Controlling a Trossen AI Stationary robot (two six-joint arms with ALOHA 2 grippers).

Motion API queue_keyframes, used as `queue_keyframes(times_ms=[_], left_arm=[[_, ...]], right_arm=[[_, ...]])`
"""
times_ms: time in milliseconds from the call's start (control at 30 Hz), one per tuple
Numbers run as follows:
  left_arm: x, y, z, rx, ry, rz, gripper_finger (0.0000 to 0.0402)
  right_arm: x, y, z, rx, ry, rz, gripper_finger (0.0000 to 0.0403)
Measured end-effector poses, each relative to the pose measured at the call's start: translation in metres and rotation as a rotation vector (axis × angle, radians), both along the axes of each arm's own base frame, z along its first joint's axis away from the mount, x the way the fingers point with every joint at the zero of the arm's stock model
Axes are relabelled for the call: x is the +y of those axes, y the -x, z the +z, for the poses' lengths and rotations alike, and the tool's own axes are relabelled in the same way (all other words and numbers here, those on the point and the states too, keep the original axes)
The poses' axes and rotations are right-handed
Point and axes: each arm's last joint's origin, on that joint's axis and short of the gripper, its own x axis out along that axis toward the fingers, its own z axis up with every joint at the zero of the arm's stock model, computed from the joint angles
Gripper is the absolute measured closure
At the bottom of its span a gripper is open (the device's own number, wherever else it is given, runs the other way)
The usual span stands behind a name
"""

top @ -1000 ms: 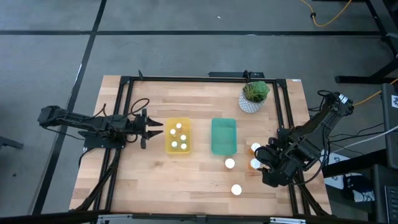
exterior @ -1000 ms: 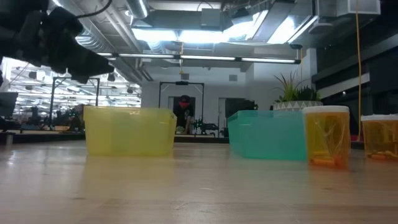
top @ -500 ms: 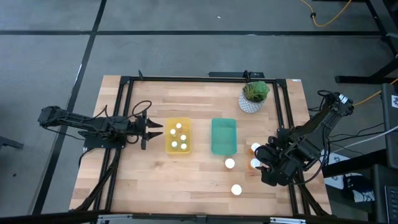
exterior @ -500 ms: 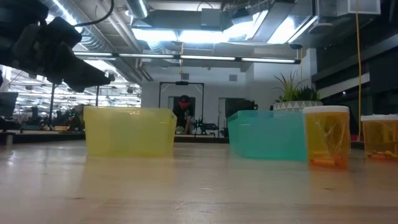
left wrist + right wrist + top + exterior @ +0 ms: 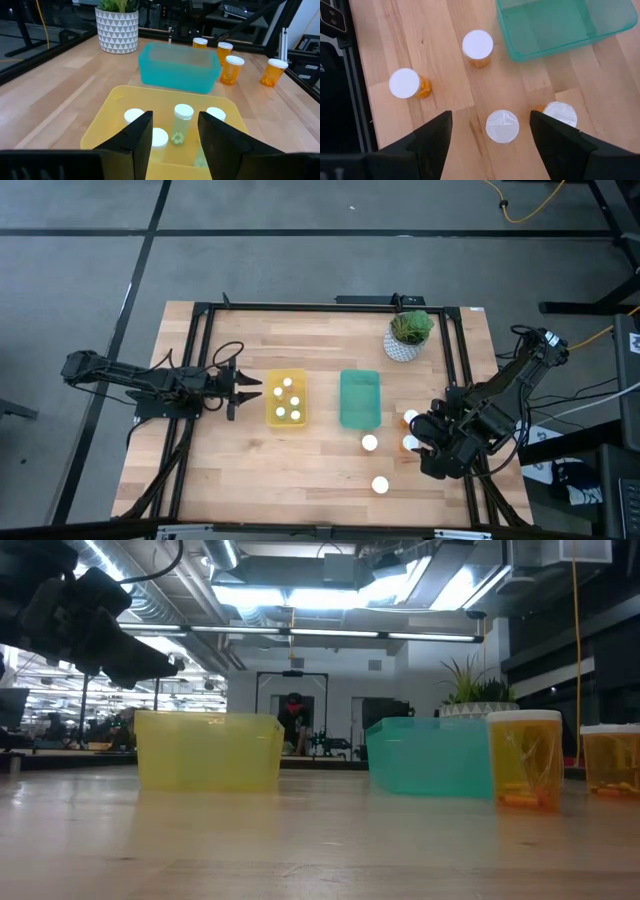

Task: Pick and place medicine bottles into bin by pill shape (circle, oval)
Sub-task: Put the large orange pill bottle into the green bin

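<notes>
Five white-capped medicine bottles (image 5: 286,399) already sit in the yellow bin (image 5: 271,416), so you are roughly halfway. The green bin (image 5: 360,399) beside it looks empty in every view that shows it.

Four orange-bodied bottles are left on the tabletop (image 5: 250,470), all on the right side near the green bin: one just off its near corner (image 5: 370,443), one farther toward the front edge (image 5: 380,484), and two close together by the right arm (image 5: 411,418) (image 5: 410,443).

Your right end effector (image 5: 490,145) hangs above that loose group with its fingers spread wide and nothing between them; in its wrist view one cap (image 5: 502,126) lies almost straight below the gap, which makes it the likely next pick. I judge you will need to descend straight down here, because a neighbouring bottle (image 5: 560,114) stands close and a wide finger could knock it.

Your left end effector (image 5: 175,137) waits beside the yellow bin, on the side away from the green bin, above tabletop level and pointing at the bin, fingers open and empty.

Which pill shape each bin is meant for cannot be read here, though the sorted bottles look clear-bodied and the remaining ones orange. The potted plant (image 5: 409,335) at the back stays out of your path.
</notes>
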Motion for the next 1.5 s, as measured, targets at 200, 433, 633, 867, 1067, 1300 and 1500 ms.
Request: queue_keyframes(times_ms=[200,433,633,867,1067,1300,1500], left_arm=[[0.000,0.000,0.000,0.000,0.000,0.000,0.0252],[0.000,0.000,0.000,-0.001,0.000,0.000,0.0252],[0.000,0.000,0.000,0.000,0.000,0.000,0.0252],[0.000,0.000,0.000,-0.001,0.000,0.000,0.0252],[0.000,0.000,0.000,-0.001,0.000,0.001,0.0252],[0.000,0.000,0.000,-0.001,0.000,0.001,0.0252],[0.000,0.000,0.000,-0.001,0.000,0.001,0.0252]], right_arm=[[0.001,0.000,0.000,0.024,0.009,0.070,0.0134],[0.000,0.000,0.000,-0.010,0.030,0.031,0.0134],[-0.001,-0.001,0.000,-0.021,0.026,-0.018,0.0134],[-0.001,-0.004,-0.006,-0.015,0.107,-0.029,0.0134],[0.006,-0.010,-0.011,-0.026,0.102,-0.013,0.0134],[0.014,-0.025,-0.027,0.047,0.104,0.028,0.0134],[0.012,-0.045,-0.048,0.205,0.107,0.085,0.0134]])
